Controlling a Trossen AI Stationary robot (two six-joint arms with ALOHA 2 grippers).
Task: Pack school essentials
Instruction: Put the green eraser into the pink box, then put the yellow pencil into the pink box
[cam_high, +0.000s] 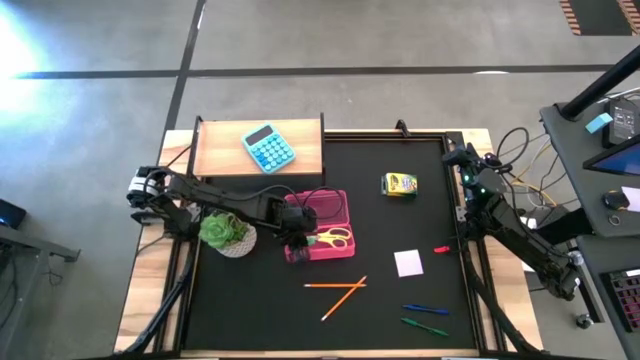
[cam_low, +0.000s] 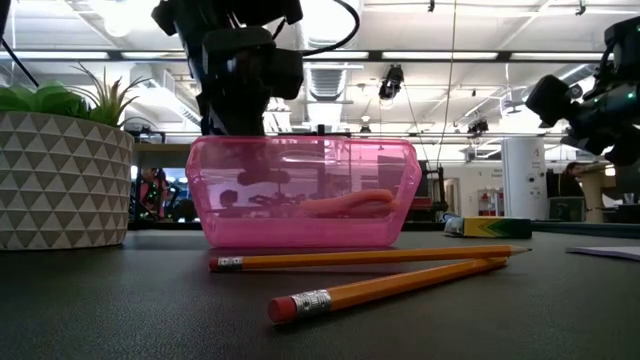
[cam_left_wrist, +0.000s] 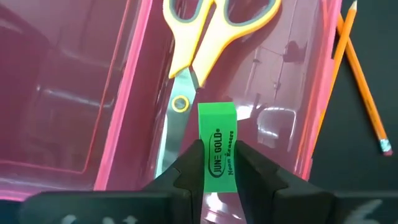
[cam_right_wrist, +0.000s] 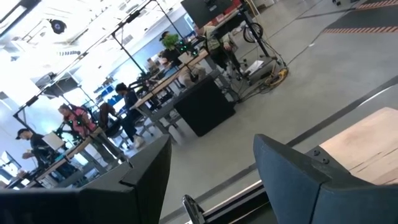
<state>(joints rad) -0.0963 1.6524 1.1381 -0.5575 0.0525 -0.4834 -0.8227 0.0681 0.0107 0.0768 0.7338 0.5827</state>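
Pink bin (cam_left_wrist: 124, 93) behind gripped eraser (cam_left_wrist: 217, 146)

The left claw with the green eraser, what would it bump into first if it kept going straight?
Probably the yellow-handled scissors lying in the pink plastic box: the left claw, shut on the green rectangular eraser, points right over their blades. Depth is hard to judge, though.
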